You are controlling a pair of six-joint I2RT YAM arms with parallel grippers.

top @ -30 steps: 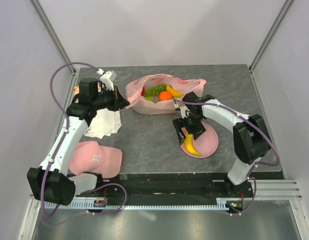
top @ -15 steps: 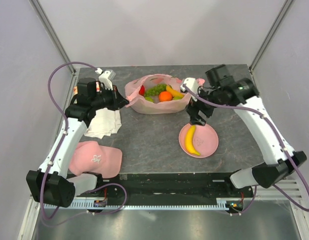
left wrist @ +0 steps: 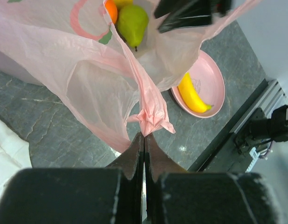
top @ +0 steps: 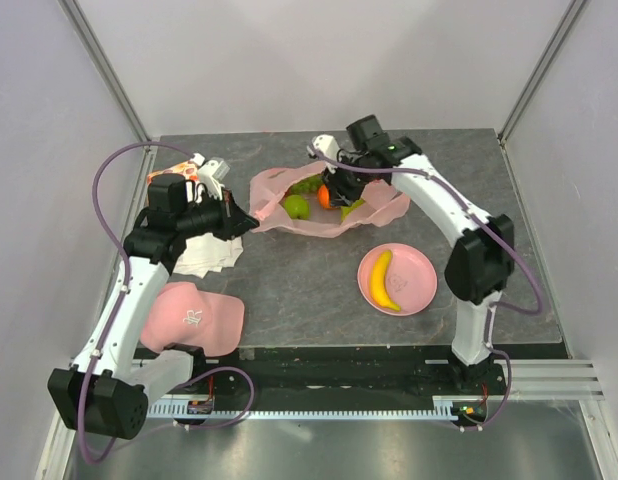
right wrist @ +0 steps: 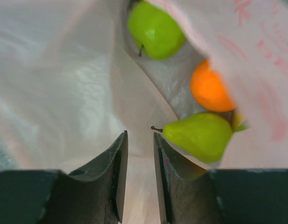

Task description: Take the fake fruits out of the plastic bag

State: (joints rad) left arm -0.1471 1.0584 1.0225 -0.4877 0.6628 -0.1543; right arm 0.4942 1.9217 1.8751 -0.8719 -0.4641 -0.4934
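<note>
Green fruit (right wrist: 200,135) sits beside the right tool (right wrist: 140,136) inside the plastic bag (right wrist: 65,70)

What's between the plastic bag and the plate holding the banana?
Only a narrow strip of bare grey tabletop separates plastic bag and plate, in the top view.

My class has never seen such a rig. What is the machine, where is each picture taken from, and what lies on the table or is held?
Two robot arms are bolted to a table. One picture looks down from above; the others come from a camera on each wrist. The left fingers pinch an edge of the pink plastic bag. The right fingers reach inside it, slightly apart, holding nothing, beside a green pear, an orange and a green apple. A banana lies on a pink plate. A pink cap and white cloth lie nearby.
</note>
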